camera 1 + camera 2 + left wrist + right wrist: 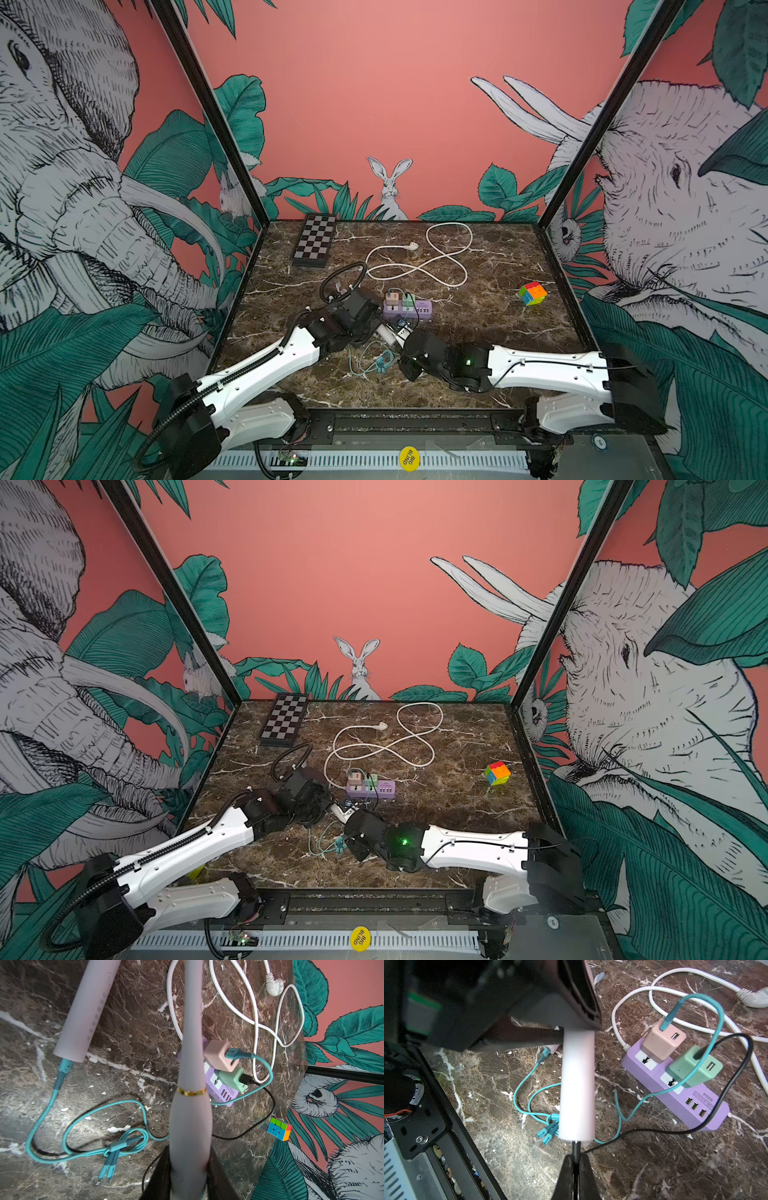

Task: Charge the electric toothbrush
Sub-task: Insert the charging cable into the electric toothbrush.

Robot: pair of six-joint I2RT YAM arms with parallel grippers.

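The left gripper [190,1164] is clasping the toothbrush [190,1122] around its thick body, with its jaws partly closed against the sides. The gold-ringed neck is pointing away from the wrist. The right gripper [576,1159] is pinching the plug of the black cable [726,1093] with its jaws squeezed fully together. The plug's tip is meeting the toothbrush's base, but whether it is seated cannot be told.

In a top view the two grippers are coming together at lower centre of the frame, and a pale stretch of the toothbrush is showing between them. The purple power strip [409,309] is lying just above them on the table [478,332].

The black cable is running into the green adapter [693,1068] on the strip. Beside it, the pink adapter [662,1041] is feeding a teal cable [47,1109]. This cable is looping over the table below the grippers and plugging into the other toothbrush [83,1012], which is lying flat near the held one.

A white cord [415,270] is coiling at mid-frame above the strip. A cube [533,293] is sitting right of centre, well apart from the strip, and a chessboard [314,241] is lying left of centre by the back wall.
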